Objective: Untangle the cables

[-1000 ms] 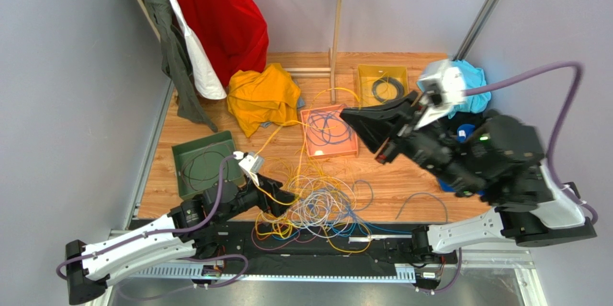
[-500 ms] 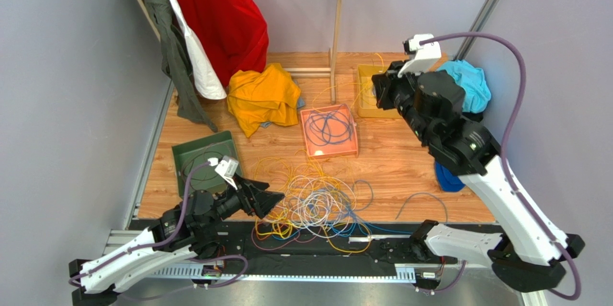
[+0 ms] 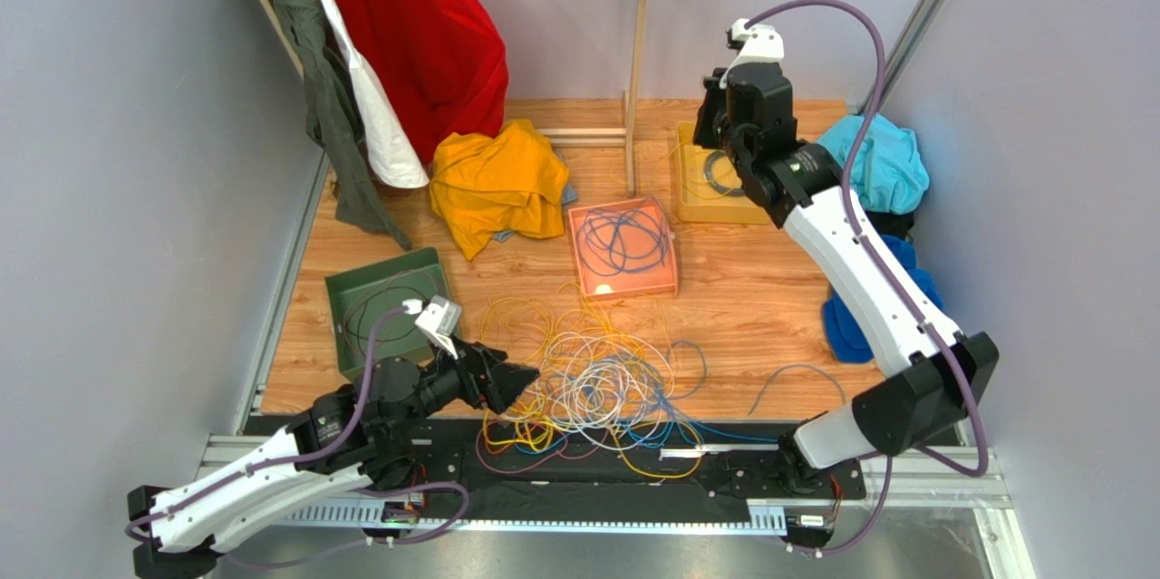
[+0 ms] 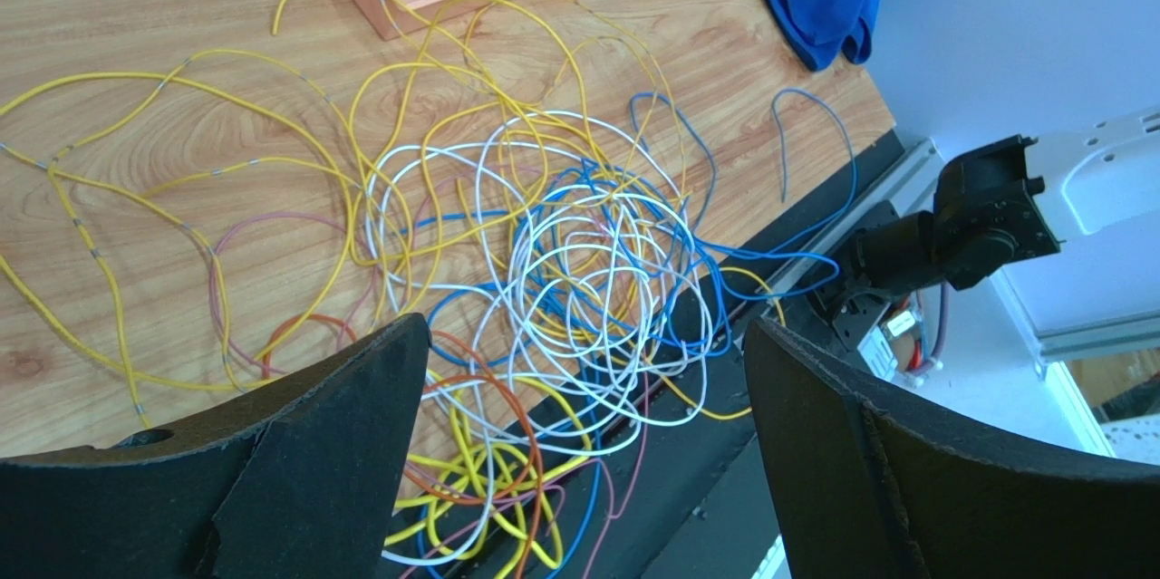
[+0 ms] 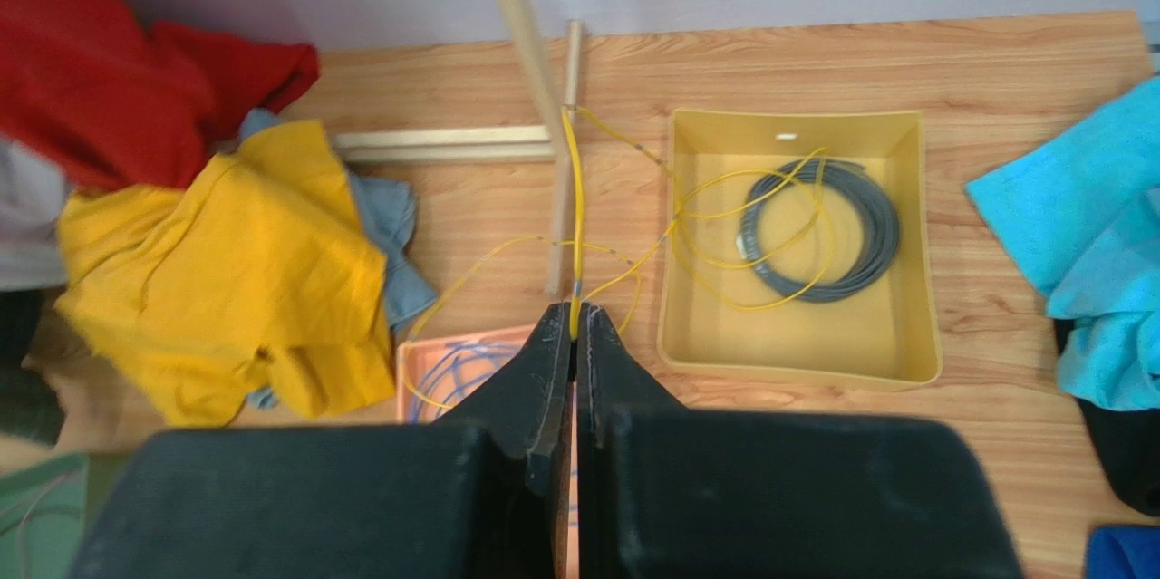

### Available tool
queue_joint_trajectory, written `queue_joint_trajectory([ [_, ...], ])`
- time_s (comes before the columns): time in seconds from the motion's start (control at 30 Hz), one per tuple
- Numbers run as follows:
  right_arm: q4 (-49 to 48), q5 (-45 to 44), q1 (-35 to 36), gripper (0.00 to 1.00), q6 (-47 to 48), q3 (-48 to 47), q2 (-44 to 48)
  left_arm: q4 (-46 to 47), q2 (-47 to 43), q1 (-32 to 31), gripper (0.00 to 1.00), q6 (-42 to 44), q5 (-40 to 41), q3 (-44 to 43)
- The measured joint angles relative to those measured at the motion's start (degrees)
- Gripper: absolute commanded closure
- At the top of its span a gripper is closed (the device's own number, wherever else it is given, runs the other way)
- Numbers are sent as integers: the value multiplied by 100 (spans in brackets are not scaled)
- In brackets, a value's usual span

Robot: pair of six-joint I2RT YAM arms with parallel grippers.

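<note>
Cables: one loose tangle of yellow, white, blue and orange wires at the near edge of the worktop.
Trays: three, namely green tray, orange tray and yellow tray, each with a coiled cable inside.
Left end effector: spread wide, holding nothing, just above the tangle's left side.
Right end effector: closed, pinching one yellow cable, raised over the far side, well apart from the tangle.
</note>
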State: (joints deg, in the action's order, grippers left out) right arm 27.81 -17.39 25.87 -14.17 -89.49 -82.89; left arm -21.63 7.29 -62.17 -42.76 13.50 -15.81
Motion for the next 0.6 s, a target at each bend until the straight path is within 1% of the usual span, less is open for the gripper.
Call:
queue_joint_trajectory([
  [0.27,-337,-4,-774,100,-42,-549,-789,35,153,0,6,7,61,79],
  [0.4,-459,-7,-1054,100,-42,-575,-1113,61,289,0,5,7,70,122],
  [0.6,-645,-31,-1292,100,-74,-468,-1532,173,494,0,5,11,83,197],
])
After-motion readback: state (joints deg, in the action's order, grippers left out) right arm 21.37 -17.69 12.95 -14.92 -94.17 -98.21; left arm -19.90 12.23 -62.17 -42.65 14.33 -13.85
